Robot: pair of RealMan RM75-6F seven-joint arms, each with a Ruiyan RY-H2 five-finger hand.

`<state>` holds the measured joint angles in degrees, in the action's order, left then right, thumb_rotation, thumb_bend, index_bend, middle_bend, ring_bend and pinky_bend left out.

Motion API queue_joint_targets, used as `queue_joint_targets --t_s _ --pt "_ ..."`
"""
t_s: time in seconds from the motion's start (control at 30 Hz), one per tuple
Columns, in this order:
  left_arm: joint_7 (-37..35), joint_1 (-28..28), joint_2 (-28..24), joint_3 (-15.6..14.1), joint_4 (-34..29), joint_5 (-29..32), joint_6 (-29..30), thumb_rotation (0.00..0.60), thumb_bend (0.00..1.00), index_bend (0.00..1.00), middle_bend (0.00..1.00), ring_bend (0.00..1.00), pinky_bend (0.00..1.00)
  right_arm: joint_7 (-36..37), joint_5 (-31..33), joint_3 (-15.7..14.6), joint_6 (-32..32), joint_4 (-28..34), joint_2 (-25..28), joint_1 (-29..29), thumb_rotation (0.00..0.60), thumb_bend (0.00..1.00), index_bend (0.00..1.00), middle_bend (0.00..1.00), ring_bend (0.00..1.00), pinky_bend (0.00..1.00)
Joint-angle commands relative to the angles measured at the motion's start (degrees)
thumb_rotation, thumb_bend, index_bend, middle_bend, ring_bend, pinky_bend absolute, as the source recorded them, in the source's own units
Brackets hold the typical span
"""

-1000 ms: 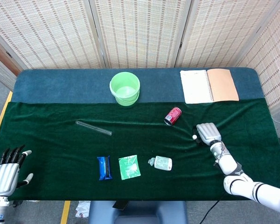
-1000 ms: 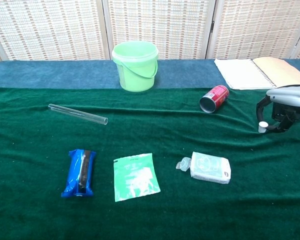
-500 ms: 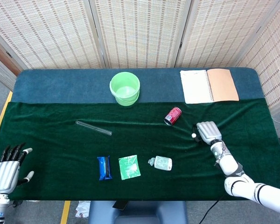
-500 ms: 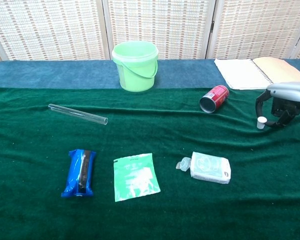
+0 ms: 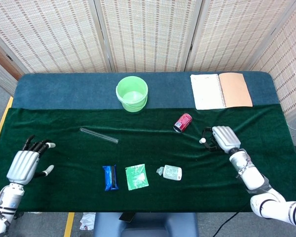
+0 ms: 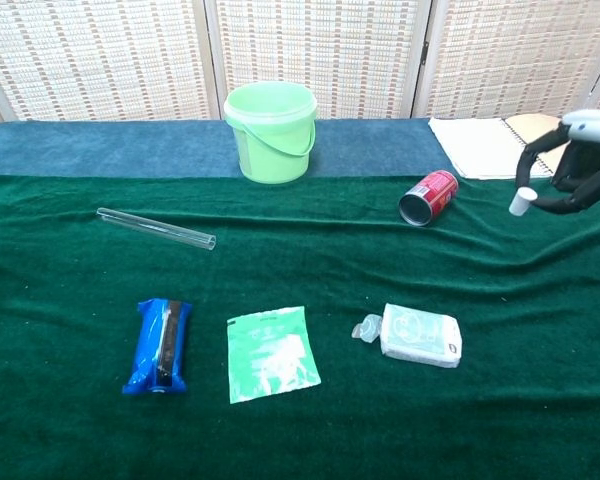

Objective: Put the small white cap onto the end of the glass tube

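Note:
The glass tube (image 5: 99, 135) (image 6: 155, 228) lies on the green cloth left of centre, slanting down to the right. My right hand (image 5: 223, 138) (image 6: 576, 170) pinches the small white cap (image 5: 203, 140) (image 6: 521, 201) and holds it in the air above the cloth, right of the red can. At the left edge of the head view my left hand (image 5: 27, 163) hovers with its fingers spread and nothing in it. It is far left of the tube, and the chest view does not show it.
A green bucket (image 5: 132, 93) (image 6: 271, 132) stands at the back centre. A red can (image 5: 182, 123) (image 6: 428, 197) lies on its side near the cap. An open notebook (image 5: 220, 90) is at the back right. A blue packet (image 6: 159, 345), a green sachet (image 6: 272, 352) and a white pack (image 6: 420, 334) lie in front.
My right hand has lifted the white cap off the cloth and raised it. My left hand has moved up and inward onto the left side of the table.

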<state>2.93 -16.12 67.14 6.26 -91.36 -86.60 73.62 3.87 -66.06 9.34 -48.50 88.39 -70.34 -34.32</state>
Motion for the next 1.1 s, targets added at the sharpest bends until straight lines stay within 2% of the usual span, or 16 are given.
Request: queue_joint_targets --t_s 0.03,0.23,0.33,0.5,0.73,1.1 --pt "-0.3 -4.3 0.4 2.1 0.4 -0.4 -3.8 0.6 0.29 0.34 0.36 0.36 0.1 6.2 -4.4 0.7 -2.4 5.0 4.8 2.6 0.6 0.62 0.72 0.99 1.0 1.0" --pt "5.2 -12.4 3.1 4.9 2.4 0.0 -10.8 0.6 0.3 0.36 0.52 0.5 0.35 11.1 -8.9 0.1 -5.8 8.6 9.8 5.3 0.6 0.62 0.72 0.99 1.0 1.0" --pt "7.1 -16.8 4.9 6.0 3.5 1.8 -16.2 0.6 0.3 0.37 0.61 0.56 0.55 13.0 -10.1 -0.3 -6.8 9.3 11.1 6.4 0.6 0.62 0.72 0.99 1.0 1.0" --pt "10.7 -23.5 8.9 6.9 7.9 5.7 -24.5 0.6 0.3 0.36 0.68 0.63 0.7 14.8 -11.0 -1.2 -7.6 8.6 11.7 7.5 0.6 0.62 0.72 0.99 1.0 1.0" --pt "14.9 -30.1 16.4 6.9 17.3 10.0 -30.8 0.6 0.29 0.37 0.79 0.71 0.75 15.3 -10.6 -1.8 -7.1 6.9 11.4 7.8 0.6 0.62 0.72 0.99 1.0 1.0" --pt "19.9 -34.8 24.2 6.5 27.9 19.7 -35.4 0.6 0.3 0.43 0.82 0.73 0.76 15.9 -10.2 -1.8 -6.5 5.3 10.8 7.7 0.6 0.62 0.72 0.99 1.0 1.0"
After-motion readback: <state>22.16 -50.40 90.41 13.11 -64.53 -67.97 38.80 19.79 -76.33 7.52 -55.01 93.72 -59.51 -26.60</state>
